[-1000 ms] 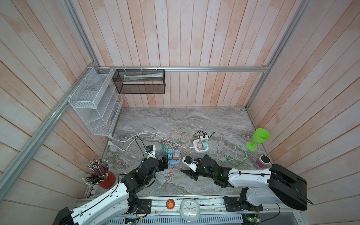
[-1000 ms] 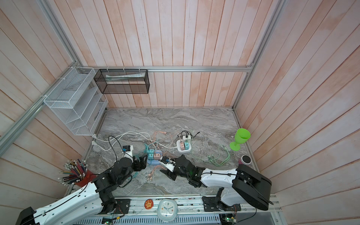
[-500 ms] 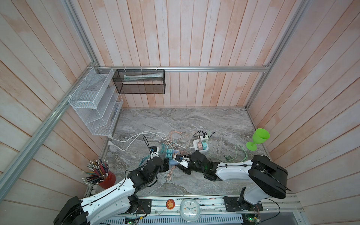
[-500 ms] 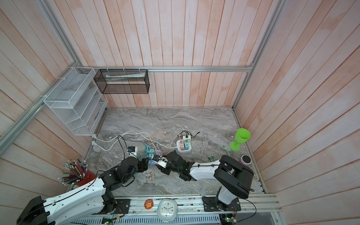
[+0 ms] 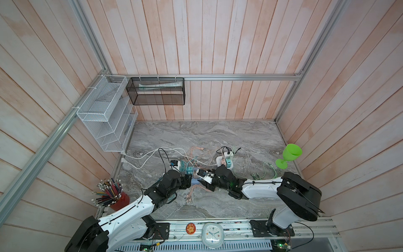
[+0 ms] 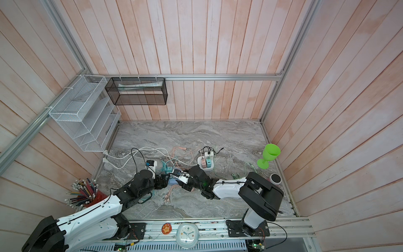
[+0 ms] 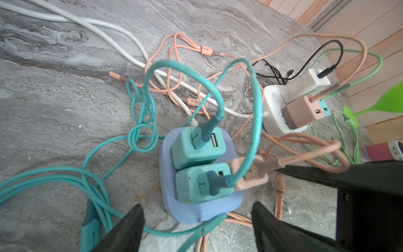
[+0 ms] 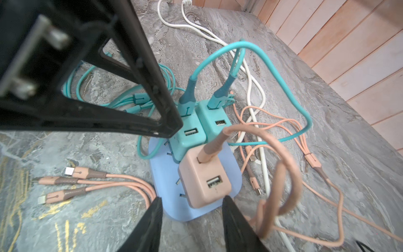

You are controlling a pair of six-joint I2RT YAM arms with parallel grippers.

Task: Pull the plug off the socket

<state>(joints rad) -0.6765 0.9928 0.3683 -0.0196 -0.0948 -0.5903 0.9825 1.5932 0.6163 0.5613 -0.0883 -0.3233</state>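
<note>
Right wrist view: pink plug [image 8: 205, 181] stands between the parted right jaws, seated in the blue socket [image 8: 161, 172]. Left jaws, also parted, straddle that socket without gripping; an unbraced pull may lift it too.

The grey stone counter [image 5: 196, 135] holds a blue socket [image 7: 189, 212] near its front edge. Teal wires [image 7: 65, 174] lie in loops to the left of the blue socket. Peach wires [image 8: 122, 181] lie spread around it. White cords [image 5: 148, 156] run behind it. A white socket [image 7: 271, 124] sits just behind it to the right. Farther right lie green wires [image 5: 269, 172], and past them a green cup [image 5: 291, 156] stands upright.
</note>
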